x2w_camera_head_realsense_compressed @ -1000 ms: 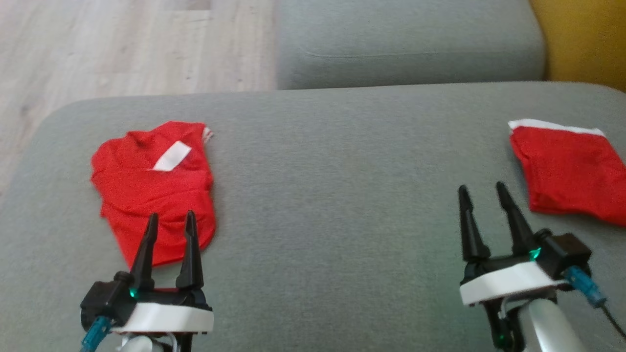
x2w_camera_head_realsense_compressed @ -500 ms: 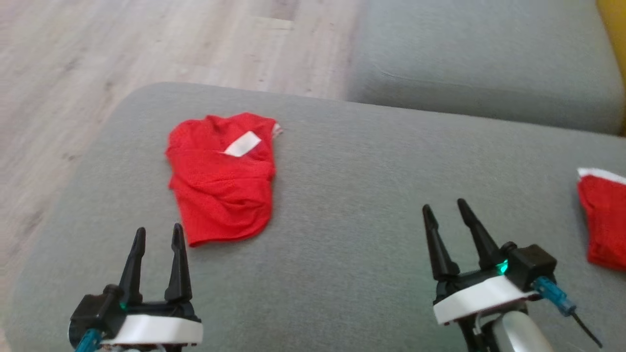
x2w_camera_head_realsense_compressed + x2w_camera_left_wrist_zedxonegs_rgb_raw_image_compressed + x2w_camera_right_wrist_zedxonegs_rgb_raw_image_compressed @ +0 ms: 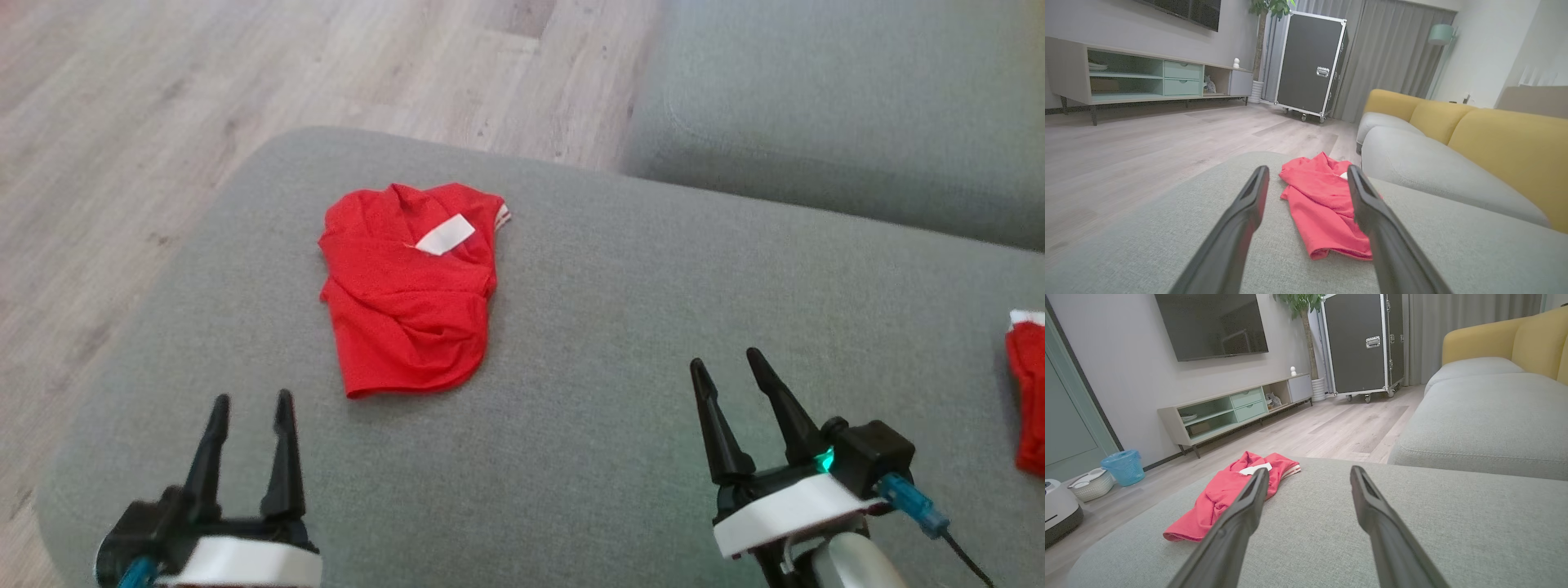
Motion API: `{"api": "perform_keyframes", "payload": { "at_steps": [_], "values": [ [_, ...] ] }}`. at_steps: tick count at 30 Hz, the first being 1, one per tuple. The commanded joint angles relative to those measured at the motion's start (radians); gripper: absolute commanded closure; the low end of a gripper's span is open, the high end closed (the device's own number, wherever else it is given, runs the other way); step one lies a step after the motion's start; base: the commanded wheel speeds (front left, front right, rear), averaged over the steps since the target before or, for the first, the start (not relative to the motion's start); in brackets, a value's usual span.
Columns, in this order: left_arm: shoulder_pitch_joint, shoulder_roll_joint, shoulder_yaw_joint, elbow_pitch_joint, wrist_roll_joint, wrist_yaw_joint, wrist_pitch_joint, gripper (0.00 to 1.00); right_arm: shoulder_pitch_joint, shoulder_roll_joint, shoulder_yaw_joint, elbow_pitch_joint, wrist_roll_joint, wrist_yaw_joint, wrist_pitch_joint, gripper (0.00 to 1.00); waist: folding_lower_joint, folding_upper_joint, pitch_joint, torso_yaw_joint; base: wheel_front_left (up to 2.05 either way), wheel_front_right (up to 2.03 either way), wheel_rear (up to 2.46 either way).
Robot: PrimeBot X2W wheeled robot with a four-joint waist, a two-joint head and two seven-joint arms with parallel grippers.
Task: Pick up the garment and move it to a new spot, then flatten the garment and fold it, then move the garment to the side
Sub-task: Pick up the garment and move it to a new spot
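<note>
Head view: crumpled red garment [image 3: 408, 302] is lying on grey sofa cushion [image 3: 571, 367].
Left end effector [image 3: 251, 398] and right end effector [image 3: 725, 359] are hovering wide, empty.

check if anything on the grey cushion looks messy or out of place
The red garment lies crumpled near the left end of the grey cushion, bunched into folds, with a white label exposed on top. A second red cloth lies at the head view's right edge, cut off by the frame. Nothing looks spilled or damaged.
</note>
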Motion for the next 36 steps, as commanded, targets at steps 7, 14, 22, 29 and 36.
{"api": "perform_keyframes", "payload": {
  "at_steps": [7,14,22,29,36],
  "values": [
    [-0.267,0.147,-0.175,0.083,-0.071,0.002,0.127,0.0,-0.077,-0.002,-0.012,-0.033,-0.033,-0.001,-0.011,0.0,0.0,-0.0001,0.107,-0.053,0.0,0.0,0.0],
    [-0.513,0.294,-0.446,0.149,-0.247,0.002,0.354,0.0,-0.122,-0.002,-0.034,-0.043,-0.06,-0.001,-0.011,0.0,0.0,-0.0001,0.211,-0.107,0.0,0.0,0.0],
    [-0.719,0.373,-0.598,0.244,-0.364,0.002,0.423,0.0,-0.164,-0.002,-0.044,-0.055,-0.078,-0.001,-0.011,0.0,0.0,-0.0001,0.295,-0.165,0.0,0.0,0.0],
    [-0.863,0.406,-0.685,0.344,-0.486,0.002,0.462,0.0,-0.201,-0.002,-0.052,-0.069,-0.087,-0.001,-0.011,0.0,0.0,-0.0001,0.368,-0.213,0.0,0.0,0.0],
    [-0.946,0.437,-0.785,0.407,-0.602,0.002,0.542,0.0,-0.228,-0.002,-0.058,-0.076,-0.088,-0.001,-0.011,0.0,0.0,-0.0001,0.406,-0.237,0.0,0.0,0.0]
  ]
}}
